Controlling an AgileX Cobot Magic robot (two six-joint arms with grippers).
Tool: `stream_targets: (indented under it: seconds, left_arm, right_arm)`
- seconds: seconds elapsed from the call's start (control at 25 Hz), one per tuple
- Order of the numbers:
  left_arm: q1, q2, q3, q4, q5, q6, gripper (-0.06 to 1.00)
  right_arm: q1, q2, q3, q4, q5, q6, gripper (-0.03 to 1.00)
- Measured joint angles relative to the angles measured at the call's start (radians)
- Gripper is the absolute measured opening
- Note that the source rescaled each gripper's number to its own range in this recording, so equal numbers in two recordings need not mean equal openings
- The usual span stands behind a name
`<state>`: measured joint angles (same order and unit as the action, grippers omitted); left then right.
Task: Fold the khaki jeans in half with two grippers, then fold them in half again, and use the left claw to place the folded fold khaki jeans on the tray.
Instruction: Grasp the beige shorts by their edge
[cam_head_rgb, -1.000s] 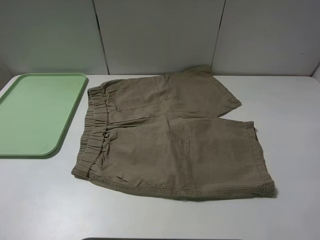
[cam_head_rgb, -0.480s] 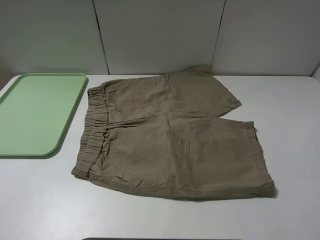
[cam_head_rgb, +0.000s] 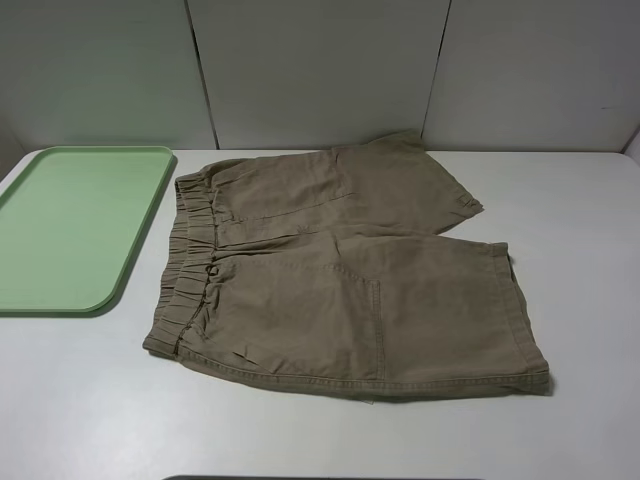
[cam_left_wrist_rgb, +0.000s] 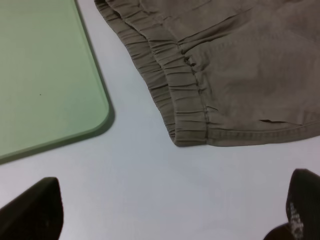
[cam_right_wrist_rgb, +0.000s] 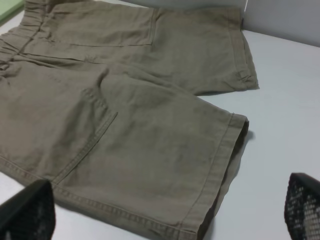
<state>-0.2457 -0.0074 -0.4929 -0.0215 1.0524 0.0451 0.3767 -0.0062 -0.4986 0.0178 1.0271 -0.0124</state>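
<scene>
To fold cleanly I should pinch the 2 lower corners together, waistband end with my left claw (cam_left_wrist_rgb: 165, 215), hem end with my right claw (cam_right_wrist_rgb: 165, 212), and lift evenly; both are spread, empty. The khaki jeans (cam_head_rgb: 340, 270) lie flat mid-frame on the desk (cam_head_rgb: 590, 260), elastic waistband gathered, beside the tray (cam_head_rgb: 70, 230) at left.

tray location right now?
In the exterior high view the tray lies flat on the left side of the table, just left of the waistband of the khaki jeans; the left wrist view shows bare table between them.
</scene>
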Motion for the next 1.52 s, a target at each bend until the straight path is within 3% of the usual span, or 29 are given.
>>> stream_targets:
  seconds: [0.28, 0.48, 0.68, 1.08, 1.32, 1.52]
  left_arm:
    - [-0.049, 0.055, -0.063, 0.006, -0.02, 0.073, 0.93]
    - [-0.093, 0.231, -0.125, 0.021, -0.072, 0.167, 0.93]
    - [-0.11, 0.438, -0.187, 0.021, -0.08, 0.189, 0.93]
    - [-0.197, 0.836, -0.256, 0.021, -0.141, 0.417, 0.93]
    - [-0.209, 1.042, -0.256, 0.021, -0.258, 0.52, 0.93]
    - [-0.209, 1.162, -0.256, 0.021, -0.37, 0.637, 0.93]
  right_arm:
    - [0.0, 0.12, -0.005, -0.01, -0.006, -0.098, 1.0]
    - [0.0, 0.346, -0.068, -0.012, -0.101, -0.228, 1.0]
    - [0.001, 0.556, -0.143, -0.009, -0.18, -0.327, 1.0]
    - [0.2, 0.82, -0.174, -0.045, -0.232, -0.546, 1.0]
    - [0.289, 0.991, -0.174, -0.132, -0.266, -0.548, 1.0]
    - [0.305, 1.106, -0.174, -0.173, -0.304, -0.532, 1.0]
